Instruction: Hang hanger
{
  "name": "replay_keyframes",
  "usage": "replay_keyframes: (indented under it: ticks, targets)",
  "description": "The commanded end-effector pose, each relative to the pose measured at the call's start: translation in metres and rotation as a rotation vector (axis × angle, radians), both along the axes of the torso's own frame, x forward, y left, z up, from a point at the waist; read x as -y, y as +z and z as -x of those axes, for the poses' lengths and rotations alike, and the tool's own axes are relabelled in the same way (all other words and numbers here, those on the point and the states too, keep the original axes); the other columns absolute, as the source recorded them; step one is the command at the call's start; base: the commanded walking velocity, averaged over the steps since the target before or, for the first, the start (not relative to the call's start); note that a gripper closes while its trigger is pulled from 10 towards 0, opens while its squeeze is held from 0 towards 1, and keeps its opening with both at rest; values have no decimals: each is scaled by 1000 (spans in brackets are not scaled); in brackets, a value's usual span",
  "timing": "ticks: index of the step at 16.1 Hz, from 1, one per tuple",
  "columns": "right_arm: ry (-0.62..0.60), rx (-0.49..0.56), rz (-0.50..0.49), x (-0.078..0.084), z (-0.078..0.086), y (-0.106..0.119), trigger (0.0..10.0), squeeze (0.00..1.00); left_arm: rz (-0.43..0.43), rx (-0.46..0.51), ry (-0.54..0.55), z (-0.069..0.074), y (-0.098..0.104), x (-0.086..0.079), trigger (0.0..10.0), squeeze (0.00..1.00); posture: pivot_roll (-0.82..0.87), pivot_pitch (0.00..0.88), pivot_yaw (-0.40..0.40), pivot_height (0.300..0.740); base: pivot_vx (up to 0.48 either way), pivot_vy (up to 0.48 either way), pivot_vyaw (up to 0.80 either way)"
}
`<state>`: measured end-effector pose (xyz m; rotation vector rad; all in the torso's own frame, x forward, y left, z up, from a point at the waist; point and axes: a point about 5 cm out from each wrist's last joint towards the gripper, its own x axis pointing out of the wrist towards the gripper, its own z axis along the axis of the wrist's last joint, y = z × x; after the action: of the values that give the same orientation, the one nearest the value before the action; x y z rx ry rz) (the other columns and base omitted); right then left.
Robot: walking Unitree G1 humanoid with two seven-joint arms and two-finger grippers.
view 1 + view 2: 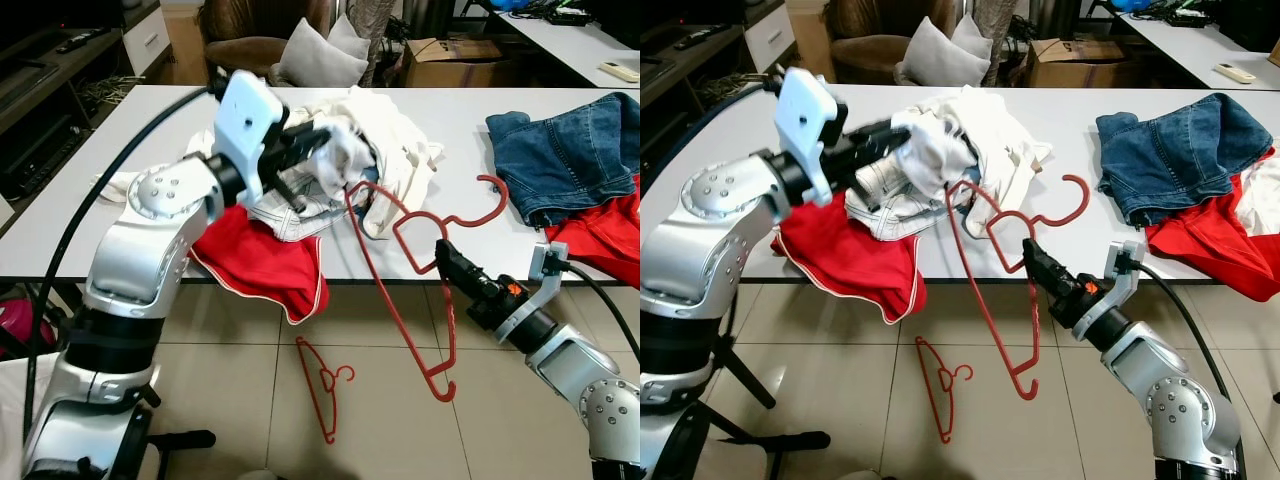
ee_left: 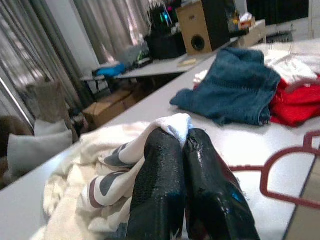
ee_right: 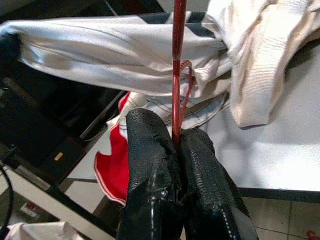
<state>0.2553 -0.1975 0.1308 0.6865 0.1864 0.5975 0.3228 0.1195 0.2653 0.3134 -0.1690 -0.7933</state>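
At table edge, our right gripper (image 1: 446, 254) clamps the red hanger (image 1: 400, 290); our left gripper (image 1: 902, 137) pinches the white garment (image 1: 940, 150) up for threading.

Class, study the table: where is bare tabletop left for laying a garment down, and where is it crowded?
Bare table lies at the robot's far left, beyond the white garment pile, and in a strip between that pile and the jeans. Crowded: the front middle, where the left gripper grips white cloth and the right gripper holds the red hanger.
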Motion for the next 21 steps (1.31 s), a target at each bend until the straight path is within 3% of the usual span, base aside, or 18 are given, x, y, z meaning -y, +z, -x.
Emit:
replay_keyframes:
  ticks: [1,3,6,8,10,13,17,21]
  targets:
    - [34,70,-12,-4,-4,13,10000,0,-60,-27,-17,4,-7,0,0,0,-56,0,33,740,0,0,0]
    - [-11,134,-43,4,-4,24,10000,0,-155,-72,33,1,-25,-6,0,0,-59,0,29,740,0,0,0]
    - [-54,157,-84,17,3,28,10000,0,-166,-66,186,-8,-27,-22,0,0,-62,0,25,740,0,0,0]
    - [-136,123,-8,30,6,20,10000,0,-182,-50,269,-14,-26,-31,0,0,-67,0,26,740,0,0,0]
    - [-180,74,170,39,8,9,10000,0,-152,-25,304,-17,-22,-33,0,0,-74,0,32,740,0,0,0]
    - [-117,97,183,40,20,10,10000,0,-56,-7,253,-20,-10,-20,0,0,-75,0,34,740,0,0,0]
    - [-13,133,164,39,38,15,10000,0,-50,-5,240,-25,-9,-13,0,0,-85,0,42,740,0,0,0]
    - [124,157,115,29,52,21,10000,0,-37,-6,202,-25,-9,-7,0,0,-91,0,47,740,0,0,0]
